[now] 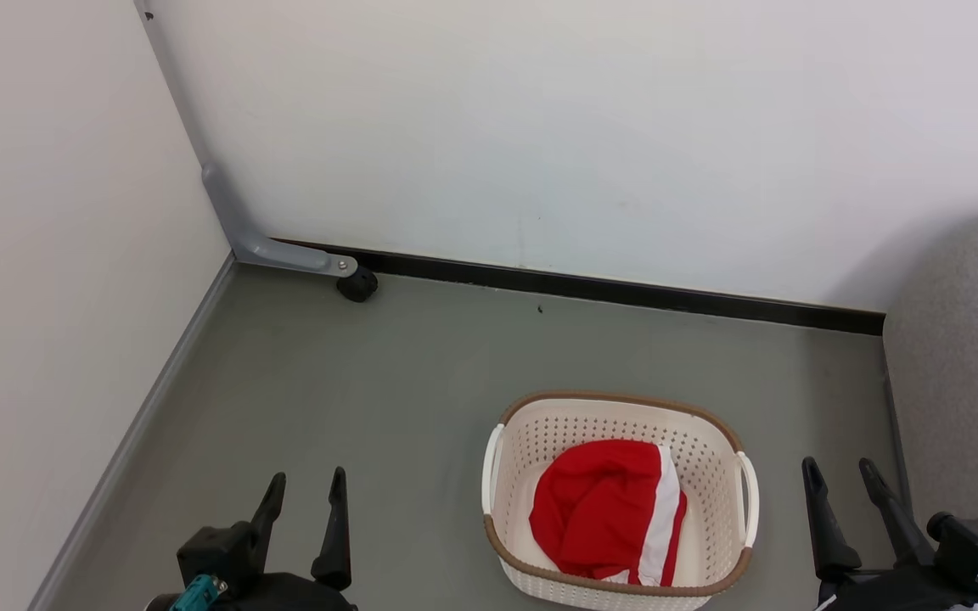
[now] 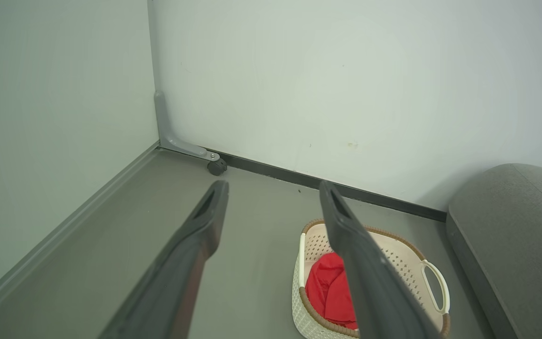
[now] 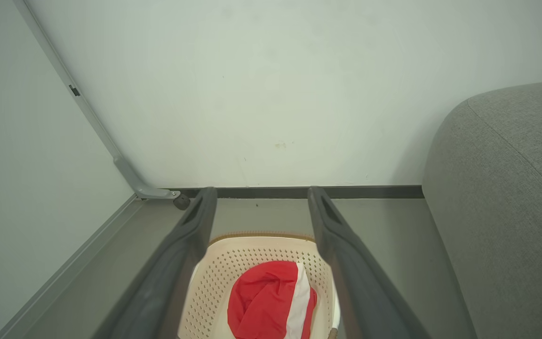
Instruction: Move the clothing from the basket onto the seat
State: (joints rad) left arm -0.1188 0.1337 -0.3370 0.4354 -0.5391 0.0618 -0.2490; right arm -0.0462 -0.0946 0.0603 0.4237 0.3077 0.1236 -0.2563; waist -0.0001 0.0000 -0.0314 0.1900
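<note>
The red clothing (image 1: 608, 509) lies bunched in the basket (image 1: 625, 397), lower centre, with the grey seat (image 1: 964, 382) at the right edge. The left gripper (image 1: 307, 479) and right gripper (image 1: 839, 468) flank the basket, jaws apart and empty. I'd say the first pick is not yet begun; next, one gripper must reach down and pinch a fold.

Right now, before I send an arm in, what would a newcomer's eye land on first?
The red clothing with its white stripe, bunched in the cream basket on the grey floor, lower centre-right of the head view. Then the big grey seat at the right edge beside the basket, and the left gripper and right gripper, open and empty at the bottom corners.
</note>
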